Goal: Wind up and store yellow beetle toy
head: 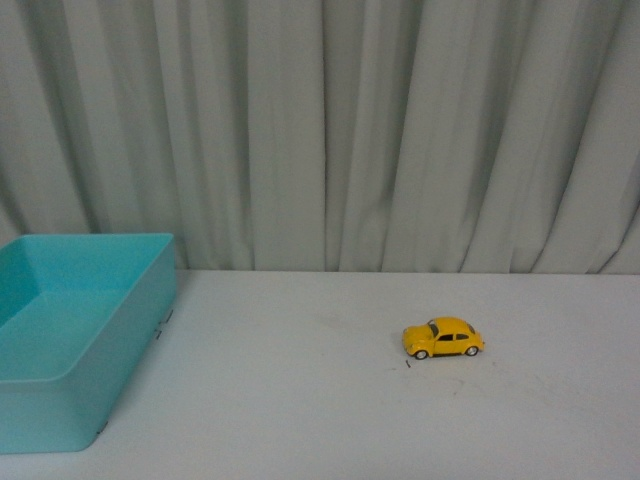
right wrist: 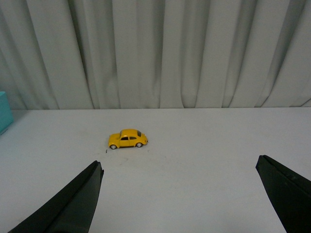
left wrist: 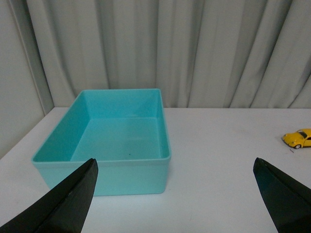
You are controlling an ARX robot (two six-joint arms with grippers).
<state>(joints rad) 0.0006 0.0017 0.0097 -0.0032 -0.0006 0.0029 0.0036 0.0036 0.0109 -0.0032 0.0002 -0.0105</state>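
Note:
The yellow beetle toy (head: pixel 443 338) stands on its wheels on the white table, right of centre, side-on in the front view. It also shows in the right wrist view as the beetle toy (right wrist: pixel 128 139), well ahead of my open right gripper (right wrist: pixel 179 167), whose black fingers (right wrist: pixel 73 204) spread wide with only bare table between them. In the left wrist view the toy (left wrist: pixel 299 138) sits at the right edge. My left gripper (left wrist: pixel 175 167) is open and empty, hovering just short of the turquoise bin (left wrist: pixel 102 179). Neither arm appears in the front view.
The empty turquoise bin (head: pixel 120 330) stands at the table's left side. A pale pleated curtain (head: pixel 320 130) hangs behind the table's far edge. A small dark speck (head: pixel 408 366) lies just in front of the toy.

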